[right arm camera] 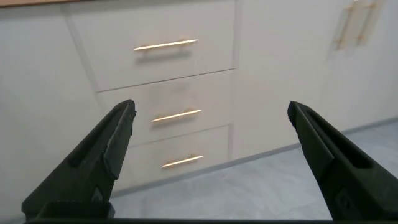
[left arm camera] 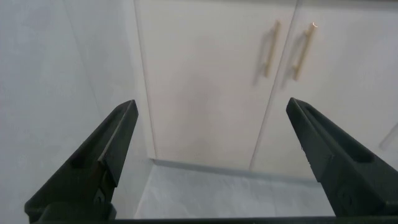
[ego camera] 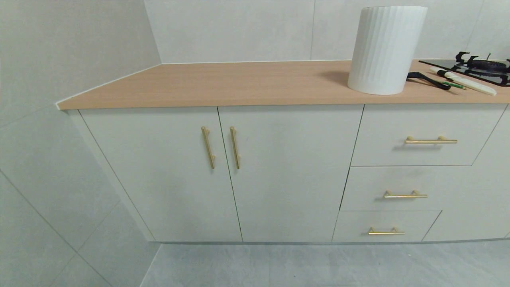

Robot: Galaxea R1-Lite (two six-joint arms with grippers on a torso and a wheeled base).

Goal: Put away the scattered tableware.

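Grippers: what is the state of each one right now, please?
The left gripper is open and holds nothing, facing the cabinet doors.
The right gripper is open and holds nothing, facing the drawers.

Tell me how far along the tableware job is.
Nothing looks put away: a black-handled utensil and a white-handled utensil lie on the countertop beside the white container. The left hand and right hand are open and empty, facing the cabinet fronts. All drawers are shut, so everything remains.

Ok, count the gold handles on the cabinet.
5: left door handle, right door handle, upright beside the door seam; top drawer handle, middle drawer handle, bottom drawer handle, stacked at right. More may lie off-frame.
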